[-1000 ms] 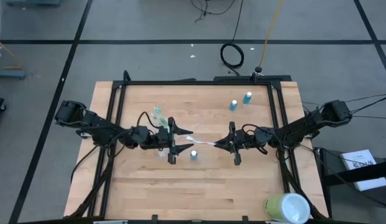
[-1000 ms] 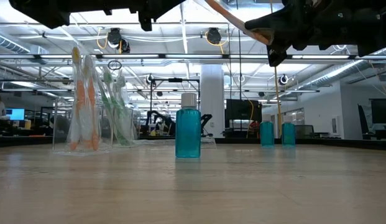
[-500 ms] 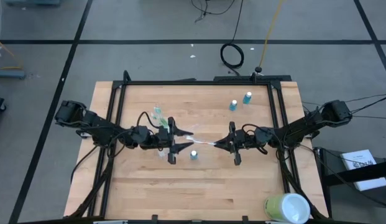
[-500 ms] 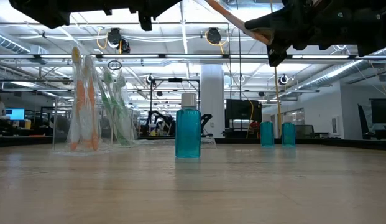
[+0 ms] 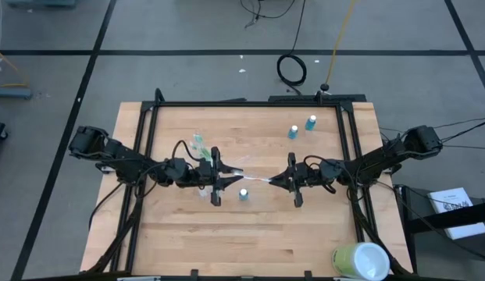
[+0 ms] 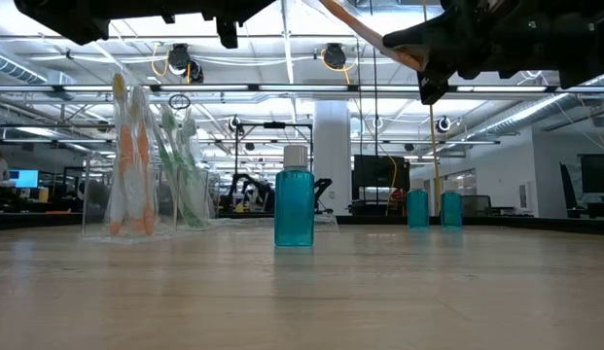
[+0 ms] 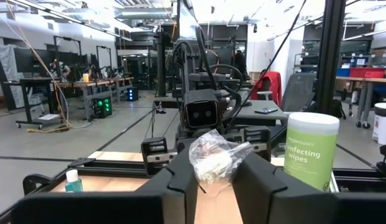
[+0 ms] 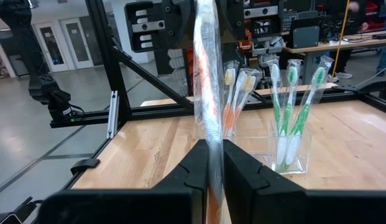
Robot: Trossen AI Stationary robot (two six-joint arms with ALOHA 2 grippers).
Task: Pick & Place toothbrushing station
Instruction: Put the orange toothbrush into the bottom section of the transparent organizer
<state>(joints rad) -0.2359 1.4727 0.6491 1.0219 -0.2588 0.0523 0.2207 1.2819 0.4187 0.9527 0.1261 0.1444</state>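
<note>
Above the desk (image 5: 250,226), the right gripper (image 5: 283,180) fingers pinch a wrapped toothbrush (image 5: 254,179); the left gripper (image 5: 225,178) fingers narrow around its far end, apparently a handover.

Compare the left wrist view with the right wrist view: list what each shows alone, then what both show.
Only the left wrist view: a green-and-white wipes canister, one blue tube on the table edge, and the right arm's camera head-on.

Only the right wrist view: two clear cups on the table, one holding green toothbrushes, the other orange ones.

Both: the wrapped toothbrush, bridged between the arms. The right end effector is shut on it, and its wrapper end sits between the left end effector fingers.
</note>
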